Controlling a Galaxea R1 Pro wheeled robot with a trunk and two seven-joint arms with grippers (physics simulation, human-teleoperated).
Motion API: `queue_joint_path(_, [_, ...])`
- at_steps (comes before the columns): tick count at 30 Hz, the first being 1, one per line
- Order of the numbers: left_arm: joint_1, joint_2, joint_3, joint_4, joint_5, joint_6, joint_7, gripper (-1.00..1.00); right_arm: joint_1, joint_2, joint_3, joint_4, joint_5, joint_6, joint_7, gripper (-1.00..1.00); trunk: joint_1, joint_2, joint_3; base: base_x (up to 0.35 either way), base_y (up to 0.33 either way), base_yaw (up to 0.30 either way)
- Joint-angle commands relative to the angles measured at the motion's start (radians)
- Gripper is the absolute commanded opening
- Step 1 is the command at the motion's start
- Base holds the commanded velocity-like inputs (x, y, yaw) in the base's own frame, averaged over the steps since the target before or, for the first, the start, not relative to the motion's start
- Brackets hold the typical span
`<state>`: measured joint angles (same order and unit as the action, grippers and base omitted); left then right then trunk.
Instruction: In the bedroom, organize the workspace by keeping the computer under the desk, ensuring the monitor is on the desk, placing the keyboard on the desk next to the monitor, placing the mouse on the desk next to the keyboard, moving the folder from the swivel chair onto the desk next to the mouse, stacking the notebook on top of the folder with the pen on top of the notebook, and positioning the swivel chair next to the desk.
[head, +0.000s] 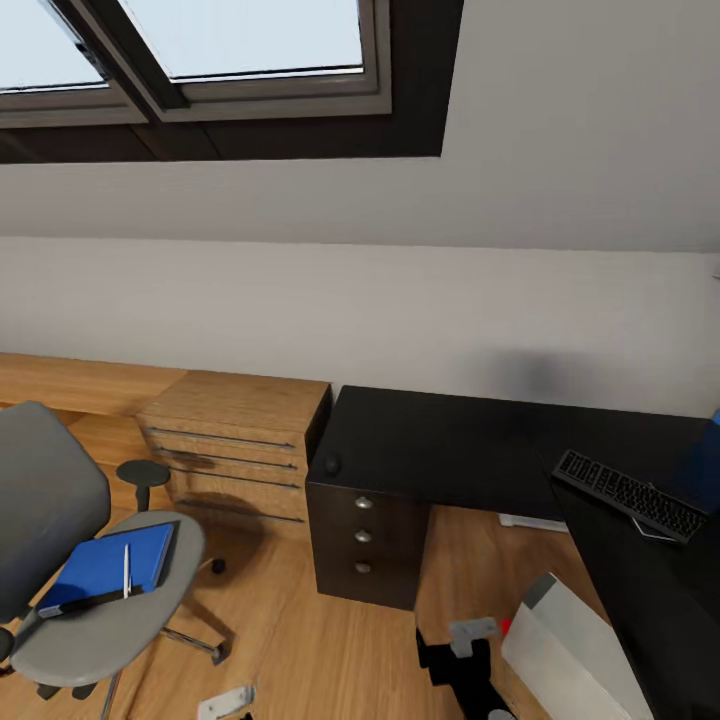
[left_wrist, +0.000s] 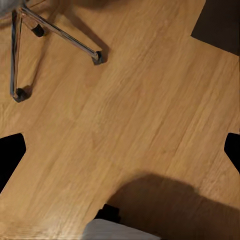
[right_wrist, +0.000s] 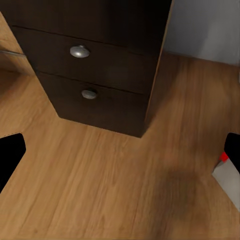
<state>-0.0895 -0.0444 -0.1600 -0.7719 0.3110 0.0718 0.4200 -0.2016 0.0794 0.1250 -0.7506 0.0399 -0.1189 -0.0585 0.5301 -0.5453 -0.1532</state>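
Facing your right gripper (right_wrist: 120, 150), spread wide and empty, stands the desk (right_wrist: 100, 65) drawer unit; bare floor (left_wrist: 130, 115) lies between your left gripper's (left_wrist: 120, 150) open, empty fingers, the swivel chair (left_wrist: 55, 35) base beyond.

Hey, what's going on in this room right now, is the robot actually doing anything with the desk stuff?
Nothing is being handled at the moment. The robot faces the desk with both arms low over the wood floor. The keyboard already lies on the desk's right wing, and a small dark mouse sits near the drawer corner. The swivel chair stands apart to the left, with the blue folder and pen on its seat. The computer lies tilted on the floor by the desk.
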Motion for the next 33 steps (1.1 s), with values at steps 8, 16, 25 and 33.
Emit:
queue_joint_path(8, [-0.001,0.0,-0.005,0.14,0.005,-0.067,0.009,1.0,0.002,-0.001,-0.002,0.205,0.004,-0.193,-0.012,1.0,0.0,-0.002,-0.002,0.0,0.0,0.0])
queue_joint_path(16, [-0.001,0.0,-0.013,0.288,0.004,-0.227,0.009,1.0,0.002,-0.006,-0.018,0.416,0.002,-0.396,-0.018,1.0,0.0,-0.002,-0.002,0.0,0.0,0.0])
queue_joint_path(25, [-0.001,0.0,-0.013,0.297,0.003,-0.235,0.008,1.0,0.002,-0.004,-0.019,0.439,0.0,-0.41,-0.018,1.0,0.0,-0.002,-0.002,0.0,0.0,0.0])
queue_joint_path(33, [-0.001,-0.001,-0.014,0.298,0.003,-0.236,0.007,1.0,0.002,-0.004,-0.019,0.441,0.0,-0.413,-0.018,1.0,0.0,-0.002,-0.002,-0.165,0.082,0.0])
